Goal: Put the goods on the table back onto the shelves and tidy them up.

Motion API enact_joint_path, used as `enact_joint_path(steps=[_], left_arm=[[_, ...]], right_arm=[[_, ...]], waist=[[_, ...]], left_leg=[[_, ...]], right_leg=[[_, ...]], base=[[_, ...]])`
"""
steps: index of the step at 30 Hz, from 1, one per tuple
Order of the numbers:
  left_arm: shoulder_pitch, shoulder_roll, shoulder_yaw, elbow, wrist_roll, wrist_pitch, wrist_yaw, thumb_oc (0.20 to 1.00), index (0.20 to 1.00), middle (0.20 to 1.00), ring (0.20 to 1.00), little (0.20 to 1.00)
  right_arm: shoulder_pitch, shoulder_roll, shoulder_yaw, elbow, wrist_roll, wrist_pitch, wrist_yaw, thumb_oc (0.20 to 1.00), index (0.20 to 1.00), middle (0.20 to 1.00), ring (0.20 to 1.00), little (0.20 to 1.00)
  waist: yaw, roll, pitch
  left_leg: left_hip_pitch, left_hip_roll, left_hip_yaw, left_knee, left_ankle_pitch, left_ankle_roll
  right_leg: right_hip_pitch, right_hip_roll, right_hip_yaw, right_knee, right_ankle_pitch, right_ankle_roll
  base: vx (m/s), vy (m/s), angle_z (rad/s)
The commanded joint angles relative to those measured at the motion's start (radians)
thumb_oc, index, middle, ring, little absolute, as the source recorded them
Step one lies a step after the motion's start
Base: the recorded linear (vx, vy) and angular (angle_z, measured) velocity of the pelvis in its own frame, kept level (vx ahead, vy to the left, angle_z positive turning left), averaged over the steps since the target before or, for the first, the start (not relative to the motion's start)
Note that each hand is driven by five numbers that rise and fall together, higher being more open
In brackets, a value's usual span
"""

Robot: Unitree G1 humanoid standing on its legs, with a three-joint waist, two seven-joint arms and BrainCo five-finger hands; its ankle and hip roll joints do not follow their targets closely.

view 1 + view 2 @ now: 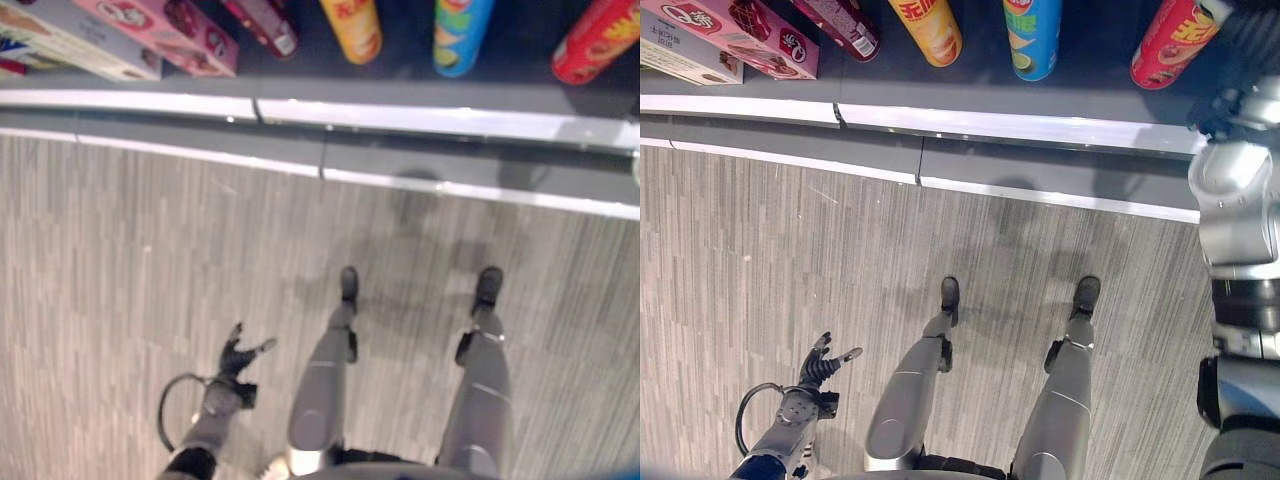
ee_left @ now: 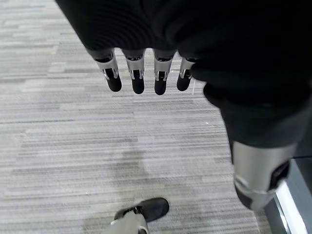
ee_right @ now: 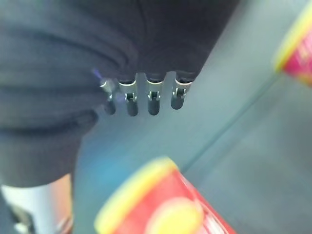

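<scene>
1. The left robot hand [image 1: 820, 365] hangs low over the grey floor [image 1: 150, 280], fingers straight, empty.
2. The right robot hand [image 3: 146, 95], fingers relaxed and holding nothing, hovers over the red cylindrical snack can [image 1: 1170, 42] on the dark shelf [image 1: 1090, 70], probably to straighten it.

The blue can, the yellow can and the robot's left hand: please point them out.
blue can [image 1: 1032, 38], right eye view, its side wall.
yellow can [image 1: 928, 28], right eye view, its side.
left hand [image 1: 820, 368], right eye view, its palm.

Left hand [image 2: 146, 73] empty, fingers [image 2: 138, 80] straight, hanging over grey striped floor [image 2: 73, 136].
</scene>
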Motion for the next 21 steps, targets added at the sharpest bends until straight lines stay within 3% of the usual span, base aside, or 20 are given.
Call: enact_joint_path(steps=[1,4,5,7,9,10,11,13,15,19,21], left_arm=[[0.029,0.024,0.004,0.077,0.044,0.017,0.021,1.000,1.000,1.000,1.000,1.000],[0.038,0.023,0.016,0.104,0.060,0.028,0.024,1.000,1.000,1.000,1.000,1.000],[0.049,0.021,0.041,0.134,0.070,0.035,0.013,1.000,1.000,1.000,1.000,1.000],[0.058,0.023,0.073,0.163,0.081,0.042,-0.007,1.000,1.000,1.000,1.000,1.000],[0.059,0.017,0.097,0.194,0.079,0.048,-0.022,1.000,1.000,1.000,1.000,1.000],[0.060,0.006,0.116,0.219,0.092,0.049,-0.050,1.000,1.000,1.000,1.000,1.000],[0.061,0.006,0.116,0.219,0.092,0.049,-0.050,1.000,1.000,1.000,1.000,1.000],[0.060,0.002,0.119,0.238,0.100,0.045,-0.067,1.000,1.000,1.000,1.000,1.000],[0.046,-0.002,0.111,0.250,0.117,0.041,-0.084,1.000,1.000,1.000,1.000,1.000],[0.046,-0.002,0.111,0.250,0.117,0.041,-0.084,1.000,1.000,1.000,1.000,1.000],[0.040,-0.010,0.098,0.253,0.124,0.034,-0.101,1.000,1.000,1.000,1.000,1.000]], right_arm=[[0.160,0.077,-0.066,-0.117,-0.019,-0.075,0.040,1.000,1.000,1.000,1.000,1.000],[0.262,0.143,-0.080,-0.176,0.073,-0.125,0.116,1.000,1.000,1.000,1.000,1.000],[0.352,0.199,-0.072,-0.198,0.213,-0.188,0.213,1.000,1.000,1.000,1.000,1.000],[0.459,0.253,-0.041,-0.164,0.415,-0.234,0.364,1.000,1.000,1.000,1.000,1.000],[0.547,0.328,0.004,-0.102,0.613,-0.250,0.496,1.000,1.000,1.000,1.000,1.000],[0.642,0.357,0.056,-0.016,0.727,-0.219,0.622,1.000,1.000,1.000,1.000,1.000],[0.642,0.357,0.056,-0.015,0.728,-0.219,0.622,1.000,1.000,1.000,1.000,1.000],[0.714,0.374,0.104,0.070,0.809,-0.180,0.732,1.000,1.000,1.000,1.000,1.000],[0.747,0.373,0.167,0.173,0.780,-0.144,0.775,1.000,1.000,1.000,1.000,1.000],[0.747,0.373,0.167,0.173,0.780,-0.144,0.775,1.000,1.000,1.000,1.000,1.000],[0.760,0.378,0.222,0.312,0.748,-0.125,0.801,1.000,1.000,1.000,1.000,1.000]], waist=[[-0.012,-0.093,-0.123],[-0.025,-0.114,-0.142],[-0.042,-0.135,-0.166],[-0.059,-0.155,-0.191],[-0.077,-0.173,-0.217],[-0.094,-0.181,-0.241],[-0.094,-0.181,-0.240],[-0.104,-0.186,-0.263],[-0.113,-0.190,-0.281],[-0.113,-0.191,-0.280],[-0.112,-0.197,-0.297]], left_leg=[[0.037,-0.050,0.008,-0.041,-0.045,0.006],[0.073,-0.042,0.015,-0.049,-0.050,0.005],[0.111,-0.033,0.025,-0.061,-0.051,0.005],[0.165,-0.023,0.038,-0.085,-0.051,0.001],[0.211,-0.018,0.056,-0.113,-0.038,0.000],[0.258,-0.010,0.073,-0.139,-0.028,-0.003],[0.262,-0.010,0.074,-0.141,-0.027,-0.003],[0.297,-0.006,0.083,-0.154,-0.026,-0.006],[0.336,-0.003,0.096,-0.163,-0.028,-0.008],[0.338,-0.003,0.096,-0.164,-0.028,-0.008],[0.371,-0.002,0.103,-0.164,-0.038,-0.007]], right_leg=[[0.041,0.078,0.006,-0.075,-0.060,0.024],[0.082,0.081,0.006,-0.090,-0.061,0.025],[0.121,0.084,0.008,-0.108,-0.060,0.027],[0.166,0.093,0.012,-0.129,-0.061,0.029],[0.205,0.095,0.014,-0.149,-0.056,0.033],[0.238,0.095,0.017,-0.158,-0.057,0.035],[0.241,0.095,0.018,-0.159,-0.057,0.035],[0.264,0.095,0.020,-0.156,-0.059,0.035],[0.292,0.092,0.020,-0.150,-0.065,0.037],[0.294,0.092,0.020,-0.150,-0.065,0.037],[0.327,0.088,0.021,-0.153,-0.068,0.038]], base=[[0.00,0.000,0.00],[0.05,0.007,-0.02],[0.12,0.001,-0.09],[0.11,0.007,-0.12],[0.07,0.045,-0.29],[0.06,0.060,-0.29],[0.06,0.051,-0.21],[0.04,0.016,-0.15],[0.03,0.011,-0.10],[0.00,0.001,-0.10],[0.03,-0.019,-0.05]])
